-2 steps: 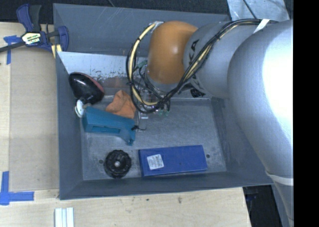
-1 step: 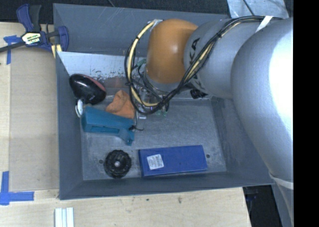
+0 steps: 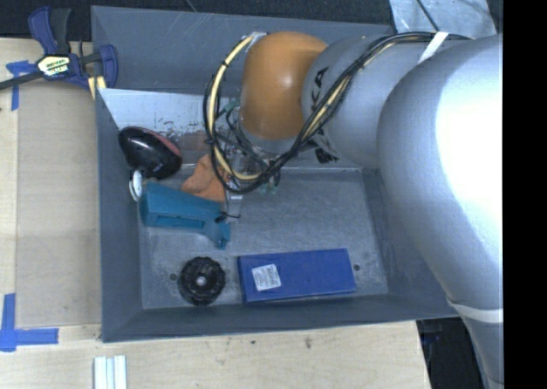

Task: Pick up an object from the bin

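Observation:
My gripper (image 3: 232,202) reaches down below the arm's wrist in the left middle of the bin. It ends right at the near edge of a small orange-brown thing (image 3: 203,179), beside the right end of a teal-blue plastic tool (image 3: 181,211) lying flat. Most of the gripper is hidden by the wrist and cables. A black rounded thing with a red patch (image 3: 147,151) lies by the left wall, just above the teal tool.
A flat blue box with a white label (image 3: 297,274) lies along the front wall. A black round disc (image 3: 202,279) sits to its left. The arm covers the bin's right and back parts.

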### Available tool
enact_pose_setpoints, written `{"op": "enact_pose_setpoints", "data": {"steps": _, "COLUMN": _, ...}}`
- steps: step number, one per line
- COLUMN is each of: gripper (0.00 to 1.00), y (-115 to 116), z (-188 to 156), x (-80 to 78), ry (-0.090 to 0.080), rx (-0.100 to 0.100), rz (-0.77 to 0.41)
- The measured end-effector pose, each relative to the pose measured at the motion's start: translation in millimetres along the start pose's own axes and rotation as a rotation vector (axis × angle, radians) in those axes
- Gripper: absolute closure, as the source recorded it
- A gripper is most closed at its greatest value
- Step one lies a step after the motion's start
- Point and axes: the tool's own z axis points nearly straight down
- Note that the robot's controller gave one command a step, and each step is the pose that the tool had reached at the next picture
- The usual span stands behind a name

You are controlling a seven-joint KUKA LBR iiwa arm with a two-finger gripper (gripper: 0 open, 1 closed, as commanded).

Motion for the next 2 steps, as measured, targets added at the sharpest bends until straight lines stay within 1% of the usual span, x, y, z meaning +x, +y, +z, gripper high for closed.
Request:
{"op": "enact_pose_setpoints", "data": {"steps": 1, "gripper": 1.0, "y": 21.4, "z": 11.7, "x": 17.9, "ry": -0.036, "rx": -0.01, "rz": 0.147}}
{"op": "enact_pose_setpoints", "data": {"steps": 2, "gripper": 1.0, "y": 21.3, "z": 11.7, "x": 17.8, "ry": -0.037, "rx": -0.01, "rz": 0.147}}
